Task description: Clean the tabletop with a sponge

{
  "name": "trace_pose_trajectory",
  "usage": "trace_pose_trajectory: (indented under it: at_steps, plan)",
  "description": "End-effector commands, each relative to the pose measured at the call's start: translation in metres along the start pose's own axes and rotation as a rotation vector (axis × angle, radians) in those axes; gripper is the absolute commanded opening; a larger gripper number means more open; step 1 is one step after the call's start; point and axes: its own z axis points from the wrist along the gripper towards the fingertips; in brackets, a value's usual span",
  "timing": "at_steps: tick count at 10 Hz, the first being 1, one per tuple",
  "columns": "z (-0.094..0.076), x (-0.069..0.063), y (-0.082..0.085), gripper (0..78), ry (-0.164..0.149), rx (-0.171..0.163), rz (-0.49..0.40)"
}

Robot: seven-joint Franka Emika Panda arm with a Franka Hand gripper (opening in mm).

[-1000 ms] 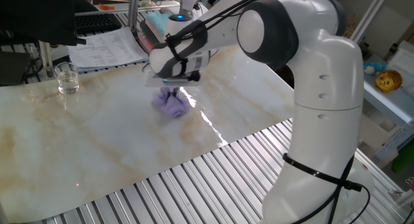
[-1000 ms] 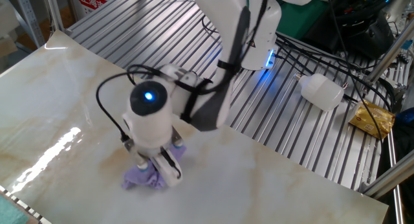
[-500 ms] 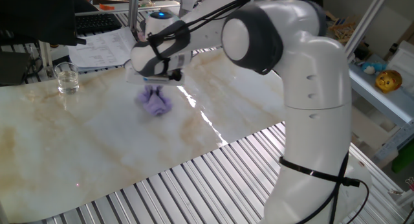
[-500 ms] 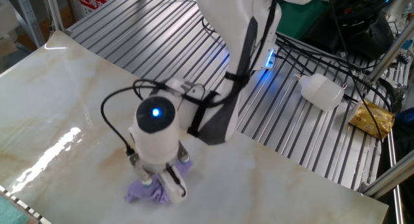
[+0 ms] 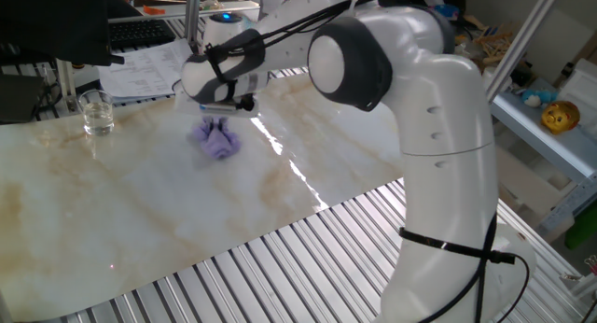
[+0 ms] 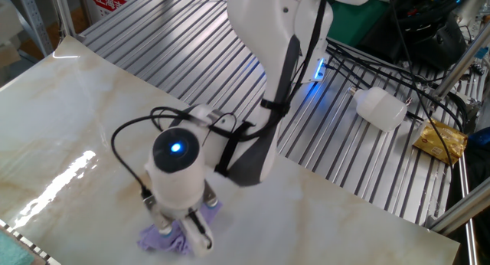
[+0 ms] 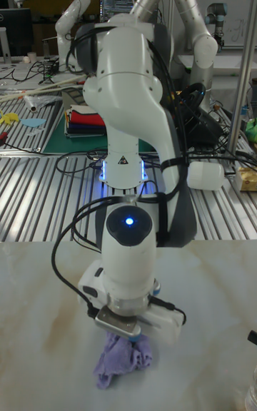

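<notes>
The sponge [image 5: 217, 141] [image 6: 163, 238] [image 7: 121, 359] is a crumpled lavender pad pressed onto the glossy marble-look tabletop [image 5: 140, 211] [image 6: 69, 127] [image 7: 207, 311]. My gripper [image 5: 220, 125] [image 6: 186, 228] [image 7: 126, 341] points straight down with its fingers shut on the top of the sponge. In one fixed view the sponge lies in the far left-centre part of the sheet. The wrist and hand hide most of the fingertips in the other views.
A clear glass [image 5: 96, 112] stands on the tabletop to the left of the sponge. Papers [image 5: 149, 69] lie behind it. Ribbed metal slats [image 5: 280, 267] [image 6: 337, 142] border the sheet. A white bottle [image 6: 380, 108] lies on the slats.
The gripper has dragged the sponge across the tabletop, leftward and farther back in one fixed view, toward the glass. It stays shut on the sponge.
</notes>
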Motion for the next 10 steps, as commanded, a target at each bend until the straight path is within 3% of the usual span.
trace_pose_trajectory:
  at_steps: [1, 6, 10]
  plan:
    - [-0.009, -0.03, 0.003, 1.1, -0.011, 0.012, -0.016]
    - [0.014, -0.033, -0.016, 1.1, -0.034, 0.009, -0.072]
    - [0.003, -0.046, -0.068, 1.1, -0.027, 0.015, -0.155]
